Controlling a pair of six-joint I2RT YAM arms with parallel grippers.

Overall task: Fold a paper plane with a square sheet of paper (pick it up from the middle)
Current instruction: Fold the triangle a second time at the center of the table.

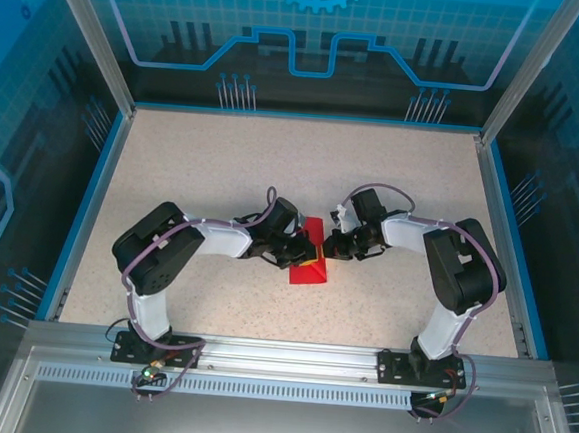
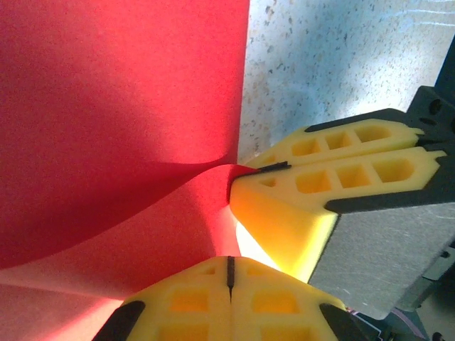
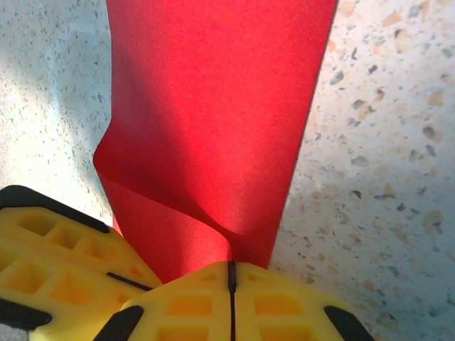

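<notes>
My L gripper (image 2: 229, 271) is clamped on the red paper sheet (image 3: 213, 106), mid table (image 1: 223, 171); my R gripper (image 3: 231, 273) clamps it too, tips close, facing; sheet's long axis runs near-to-far, crosswise to both claws.

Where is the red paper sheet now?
In the top view, the red paper sheet sits near the table's middle, between the left gripper and the right gripper, which pinches it.

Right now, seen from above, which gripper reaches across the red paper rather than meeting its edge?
The left gripper: it overlaps the red paper; the right gripper stops at its right edge.
</notes>
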